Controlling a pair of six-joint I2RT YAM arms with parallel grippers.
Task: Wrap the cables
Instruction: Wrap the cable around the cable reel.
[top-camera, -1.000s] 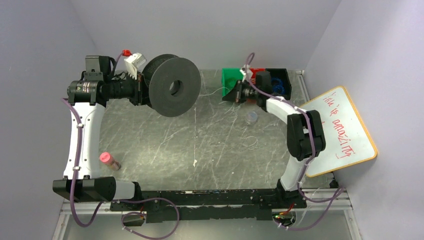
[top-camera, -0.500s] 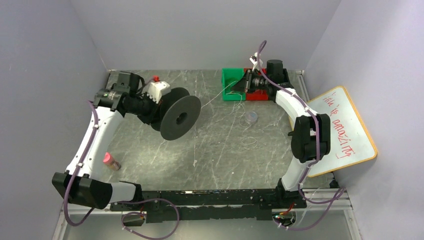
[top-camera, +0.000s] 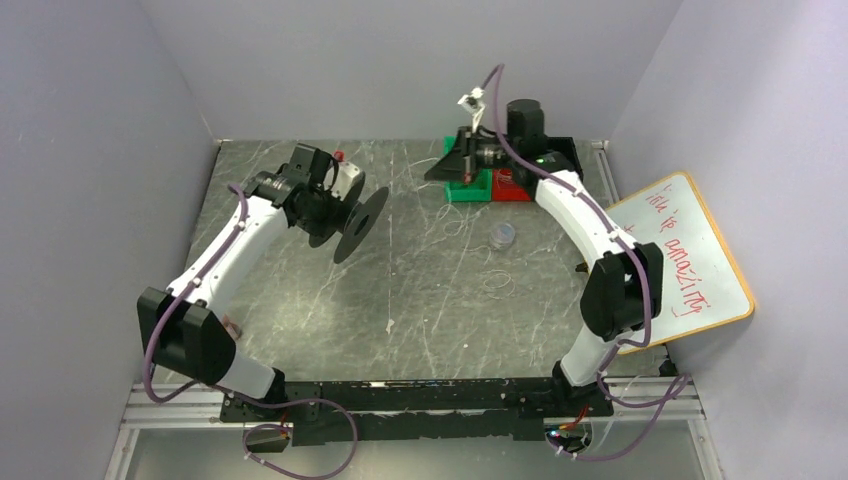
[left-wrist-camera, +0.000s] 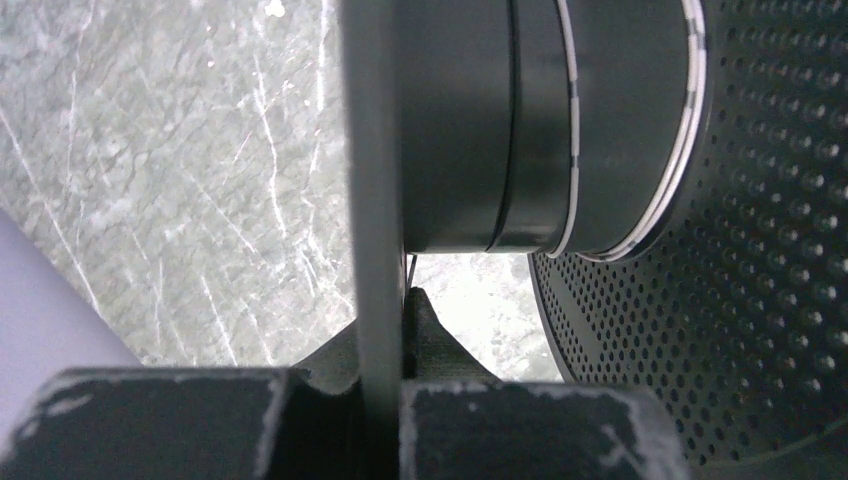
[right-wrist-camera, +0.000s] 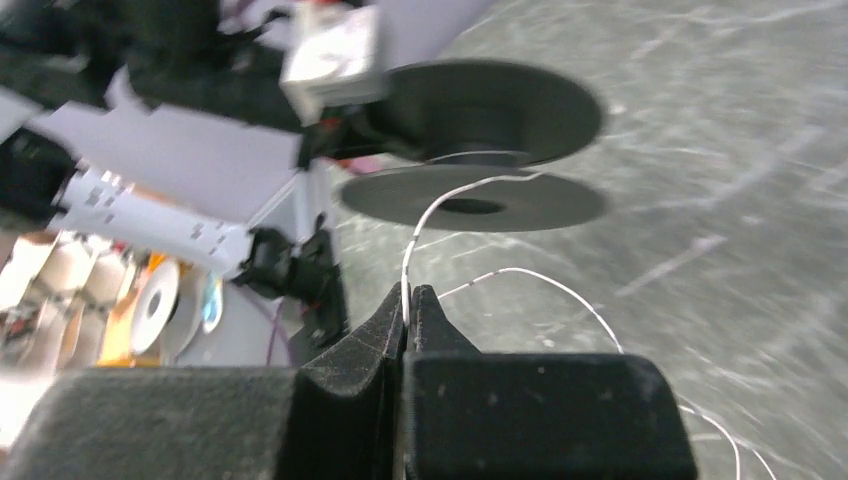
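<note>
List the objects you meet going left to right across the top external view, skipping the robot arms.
black spool → green bin → clear dish → whiteboard

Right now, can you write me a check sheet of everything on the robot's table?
Surface: grey streaked table.
Job's things: black spool held by the left hand; thin white wire leads from the right hand toward it; loose wire loop lies on the table.
Clutter: clear little pot, green bin, red bin.
Hands: left shut on the spool's flange; right shut on the white wire.
Cables: purple cables along both arms.
Surroundings: pale walls; whiteboard with red writing, right side.
</note>
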